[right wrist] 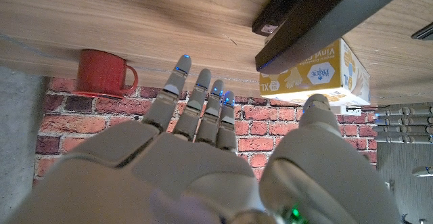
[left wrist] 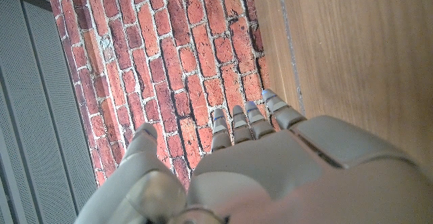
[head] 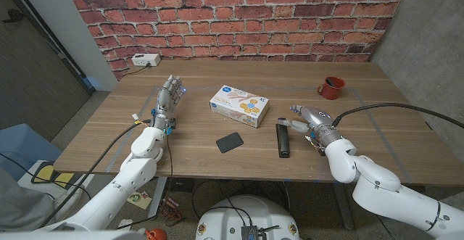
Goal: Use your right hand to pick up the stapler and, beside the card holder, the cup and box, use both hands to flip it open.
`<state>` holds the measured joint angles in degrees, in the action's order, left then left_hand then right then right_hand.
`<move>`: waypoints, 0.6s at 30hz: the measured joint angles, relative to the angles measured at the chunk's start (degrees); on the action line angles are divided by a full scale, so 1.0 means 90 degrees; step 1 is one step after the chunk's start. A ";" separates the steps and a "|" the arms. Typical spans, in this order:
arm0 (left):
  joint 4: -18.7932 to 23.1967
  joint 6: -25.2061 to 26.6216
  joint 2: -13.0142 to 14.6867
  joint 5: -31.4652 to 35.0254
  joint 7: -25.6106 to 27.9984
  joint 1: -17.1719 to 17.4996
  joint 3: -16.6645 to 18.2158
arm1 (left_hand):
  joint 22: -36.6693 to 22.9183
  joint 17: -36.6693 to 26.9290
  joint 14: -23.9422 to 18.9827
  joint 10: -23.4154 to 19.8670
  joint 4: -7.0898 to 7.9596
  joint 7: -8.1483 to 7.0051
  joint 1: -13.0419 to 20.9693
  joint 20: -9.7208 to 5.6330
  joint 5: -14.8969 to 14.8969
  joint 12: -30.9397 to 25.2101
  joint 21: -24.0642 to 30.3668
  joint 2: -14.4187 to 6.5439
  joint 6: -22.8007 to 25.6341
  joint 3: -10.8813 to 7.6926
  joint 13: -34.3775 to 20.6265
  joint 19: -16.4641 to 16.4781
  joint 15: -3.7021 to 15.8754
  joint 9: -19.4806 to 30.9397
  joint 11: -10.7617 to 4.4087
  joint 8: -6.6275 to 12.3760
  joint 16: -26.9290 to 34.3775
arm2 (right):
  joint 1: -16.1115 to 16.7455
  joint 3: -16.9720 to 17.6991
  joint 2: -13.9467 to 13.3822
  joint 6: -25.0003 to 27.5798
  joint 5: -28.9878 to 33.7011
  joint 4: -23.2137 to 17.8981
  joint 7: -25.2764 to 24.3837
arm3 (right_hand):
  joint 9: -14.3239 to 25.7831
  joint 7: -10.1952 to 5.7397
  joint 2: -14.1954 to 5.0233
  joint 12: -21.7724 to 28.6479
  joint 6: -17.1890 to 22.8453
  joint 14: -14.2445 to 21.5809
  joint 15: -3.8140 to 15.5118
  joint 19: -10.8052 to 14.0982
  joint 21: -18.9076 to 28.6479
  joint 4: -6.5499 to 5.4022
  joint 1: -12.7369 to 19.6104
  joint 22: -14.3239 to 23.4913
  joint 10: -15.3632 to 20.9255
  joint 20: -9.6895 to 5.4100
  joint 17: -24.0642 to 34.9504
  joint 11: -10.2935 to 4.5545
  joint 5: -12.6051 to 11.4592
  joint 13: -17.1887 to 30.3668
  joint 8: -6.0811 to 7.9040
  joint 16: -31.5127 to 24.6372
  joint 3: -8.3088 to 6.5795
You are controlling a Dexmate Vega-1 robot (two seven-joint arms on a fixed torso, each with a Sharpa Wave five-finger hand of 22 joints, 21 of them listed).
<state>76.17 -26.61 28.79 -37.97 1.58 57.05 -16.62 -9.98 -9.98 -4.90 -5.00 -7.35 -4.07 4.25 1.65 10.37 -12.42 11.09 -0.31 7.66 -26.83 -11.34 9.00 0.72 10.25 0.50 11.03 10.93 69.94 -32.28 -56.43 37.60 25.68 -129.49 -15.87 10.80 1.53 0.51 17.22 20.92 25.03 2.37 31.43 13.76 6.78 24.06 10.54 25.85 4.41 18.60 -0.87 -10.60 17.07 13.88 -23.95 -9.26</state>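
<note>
While the stapler (head: pixel 283 139) is lying untouched on the tabletop (head: pixel 196 120), the right robot hand (head: pixel 310 118) is sitting just beside it, fingers apart and holding nothing, thumb side turned toward the stapler. That placing looks deliberate: the robot hand is pointing across the stapler's length, so a sideways close should wrap it. In the right wrist view the stapler (right wrist: pixel 325 17) is showing just off the thumb, so contact isn't made yet.

Beyond the stapler, away from the right robot hand, the box (head: pixel 239 106) is lying flat, and the dark card holder (head: pixel 230 142) is lying nearer the robot than the box. The red cup (head: pixel 331 88) is standing past the right robot hand's fingertips, toward the brick wall (head: pixel 239 15).

The left robot hand (head: pixel 168 98) is waiting well apart on the far side of the box, fingers spread and holding nothing, probably kept back until the stapler is lifted and needs a second grip for flipping open.
</note>
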 measured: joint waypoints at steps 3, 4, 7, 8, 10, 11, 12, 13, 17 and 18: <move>0.0016 -0.0003 0.0001 0.0003 0.0006 0.0016 0.0000 | 0.0000 0.0000 0.0000 0.0000 0.0000 0.0000 0.0000 0.0000 0.0000 0.0000 0.0000 0.0000 0.0000 0.0000 0.0000 0.0000 0.0000 0.0000 0.0000 0.0000 0.0000 | 0.0012 -0.0004 -0.0014 0.0041 0.0038 -0.0018 0.0018 | 0.0000 -0.0012 0.0000 0.0028 0.0032 0.0029 0.0032 0.0000 0.0000 0.0000 0.0000 0.0000 0.0043 0.0000 0.0000 -0.0006 0.0000 -0.0007 0.0036 0.0000 0.0000; 0.0027 -0.0007 0.0002 0.0007 0.0022 0.0026 0.0000 | 0.0000 0.0000 0.0000 0.0000 0.0000 0.0000 0.0000 0.0000 0.0000 0.0000 0.0000 0.0000 0.0000 0.0000 0.0000 0.0000 0.0000 0.0000 0.0000 0.0000 0.0000 | 0.0027 -0.0006 -0.0031 0.0056 0.0047 -0.0039 0.0025 | 0.0000 -0.0018 0.0028 0.0028 0.0070 0.0029 0.0031 0.0000 0.0000 0.0000 -0.0028 0.0000 0.0091 0.0000 0.0000 -0.0005 0.0000 -0.0007 0.0036 0.0000 0.0000; 0.0052 -0.0009 0.0005 0.0011 0.0038 0.0047 0.0000 | 0.0000 0.0000 0.0000 0.0000 0.0000 0.0000 0.0000 0.0000 0.0000 0.0000 0.0000 0.0000 0.0000 0.0000 0.0000 0.0000 0.0000 0.0000 0.0000 0.0000 0.0000 | 0.0039 -0.0007 -0.0047 0.0085 0.0073 -0.0054 0.0043 | 0.0000 -0.0026 0.0025 0.0028 0.0182 0.0029 0.0031 0.0000 0.0000 -0.0026 -0.0076 0.0000 0.0145 0.0000 0.0000 -0.0014 0.0000 -0.0006 0.0060 0.0000 0.0026; 0.0062 -0.0010 0.0007 0.0016 0.0048 0.0055 0.0000 | 0.0000 0.0000 0.0000 0.0000 0.0000 0.0000 0.0000 0.0000 0.0000 0.0000 0.0000 0.0000 0.0000 0.0000 0.0000 0.0000 0.0000 0.0000 0.0000 0.0000 0.0000 | 0.0042 -0.0009 -0.0053 0.0092 0.0084 -0.0059 0.0050 | 0.0000 -0.0047 0.0025 0.0030 0.0203 0.0047 0.0016 0.0000 0.0000 -0.0026 -0.0076 0.0000 0.0216 0.0000 0.0000 -0.0015 0.0000 -0.0007 0.0077 0.0000 0.0026; 0.0076 -0.0012 0.0009 0.0018 0.0054 0.0068 0.0002 | 0.0000 0.0000 0.0000 0.0000 0.0000 0.0000 0.0000 0.0000 0.0000 0.0000 0.0000 0.0000 0.0000 0.0000 0.0000 0.0000 0.0000 0.0000 0.0000 0.0000 0.0000 | 0.0046 -0.0010 -0.0061 0.0105 0.0094 -0.0065 0.0064 | 0.0000 -0.0050 0.0041 0.0066 0.0260 0.0097 0.0031 0.0000 -0.0012 -0.0045 -0.0092 0.0000 0.0282 0.0000 0.0001 -0.0037 0.0000 -0.0006 0.0084 0.0000 0.0045; 0.0088 -0.0013 0.0011 0.0022 0.0067 0.0076 0.0004 | 0.0000 0.0000 0.0000 0.0000 0.0000 0.0000 0.0000 0.0000 0.0000 0.0000 0.0000 0.0000 0.0000 0.0000 0.0000 0.0000 0.0000 0.0000 0.0000 0.0000 0.0000 | 0.0049 -0.0015 -0.0072 0.0115 0.0101 -0.0073 0.0071 | 0.0000 -0.0080 0.0050 0.0065 0.0305 0.0097 0.0032 0.0000 -0.0028 -0.0053 -0.0100 0.0000 0.0315 0.0000 0.0001 -0.0050 0.0000 -0.0006 0.0094 0.0000 0.0053; 0.0099 -0.0014 0.0014 0.0028 0.0079 0.0085 0.0006 | 0.0000 0.0000 0.0000 0.0000 0.0000 0.0000 0.0000 0.0000 0.0000 0.0000 0.0000 0.0000 0.0000 0.0000 0.0000 0.0000 0.0000 0.0000 0.0000 0.0000 0.0000 | 0.0050 -0.0017 -0.0075 0.0118 0.0108 -0.0075 0.0073 | 0.0000 -0.0083 0.0050 0.0065 0.0351 0.0100 0.0031 0.0000 -0.0028 -0.0053 -0.0100 0.0000 0.0316 0.0000 0.0000 -0.0051 0.0000 -0.0021 0.0107 0.0000 0.0053; 0.0104 -0.0014 0.0015 0.0028 0.0079 0.0088 0.0007 | 0.0000 0.0000 0.0000 0.0000 0.0000 0.0000 0.0000 0.0000 0.0000 0.0000 0.0000 0.0000 0.0000 0.0000 0.0000 0.0000 0.0000 0.0000 0.0000 0.0000 0.0000 | 0.0050 -0.0017 -0.0075 0.0125 0.0120 -0.0075 0.0078 | 0.0000 -0.0097 0.0076 0.0085 0.0411 0.0144 0.0032 0.0000 -0.0028 -0.0053 -0.0126 0.0000 0.0372 0.0000 0.0001 -0.0061 0.0000 -0.0031 0.0122 0.0000 0.0053; 0.0137 -0.0016 0.0021 0.0045 0.0114 0.0114 0.0013 | 0.0000 0.0000 0.0000 0.0000 0.0000 0.0000 0.0000 0.0000 0.0000 0.0000 0.0000 0.0000 0.0000 0.0000 0.0001 0.0000 0.0000 0.0000 0.0000 0.0000 0.0000 | 0.0052 -0.0028 -0.0084 0.0147 0.0150 -0.0076 0.0085 | 0.0000 -0.0155 0.0075 0.0115 0.0630 0.0261 0.0032 0.0000 -0.0028 -0.0072 -0.0192 0.0000 0.0561 0.0000 0.0001 -0.0038 0.0000 -0.0059 0.0178 -0.0025 0.0072; 0.0146 -0.0017 0.0022 0.0049 0.0124 0.0120 0.0015 | 0.0000 0.0000 0.0000 0.0000 0.0000 0.0000 0.0000 0.0000 0.0000 0.0000 0.0000 0.0000 0.0000 0.0000 0.0001 0.0000 0.0000 0.0000 0.0000 0.0000 0.0000 | 0.0052 -0.0028 -0.0085 0.0149 0.0158 -0.0076 0.0085 | 0.0000 -0.0169 0.0075 0.0115 0.0693 0.0291 0.0021 0.0016 -0.0028 -0.0072 -0.0193 -0.0001 0.0602 0.0016 0.0001 -0.0012 0.0000 -0.0066 0.0202 -0.0049 0.0072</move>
<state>77.48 -26.77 28.98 -37.53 2.69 58.13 -16.49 -9.98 -9.98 -4.90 -5.00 -7.35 -4.07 4.25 1.65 10.37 -12.42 11.08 -0.31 7.66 -26.83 -11.33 9.00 0.72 10.25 0.50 11.03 10.93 70.41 -32.53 -57.19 38.94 27.11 -130.18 -15.10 10.80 0.01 1.19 18.25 27.16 27.66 2.56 31.57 13.51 6.13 22.32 10.53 31.27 4.56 18.61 -0.98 -10.60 16.48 15.70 -24.39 -8.61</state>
